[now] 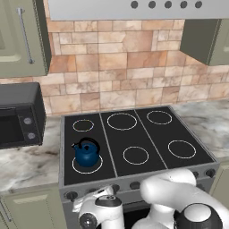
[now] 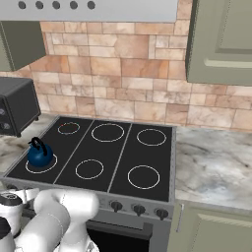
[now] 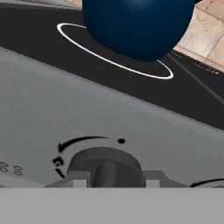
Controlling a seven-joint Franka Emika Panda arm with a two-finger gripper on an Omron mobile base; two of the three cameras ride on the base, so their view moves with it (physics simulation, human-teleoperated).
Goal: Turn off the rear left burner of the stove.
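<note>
The stove (image 1: 154, 134) (image 2: 120, 152) is a black glass cooktop with a grey steel front. Its rear left burner (image 1: 83, 125) (image 2: 69, 128) shows as a small thin ring, faintly tinted in the right base view. A dark blue kettle (image 1: 87, 153) (image 2: 39, 155) (image 3: 138, 26) stands on the front left zone. My gripper (image 1: 82, 199) (image 3: 114, 179) is low at the left end of the stove's front. In the hand view a dark knob (image 3: 105, 164) sits between its fingertips (image 3: 76, 178), which press against both of its sides.
A black microwave (image 1: 18, 120) (image 2: 15, 106) stands on the counter left of the stove. Marble counter (image 1: 210, 120) (image 2: 216, 157) runs to the right. More knobs (image 2: 139, 209) line the stove front. Green cabinets (image 2: 221, 44) and a steel hood (image 1: 134, 9) hang above.
</note>
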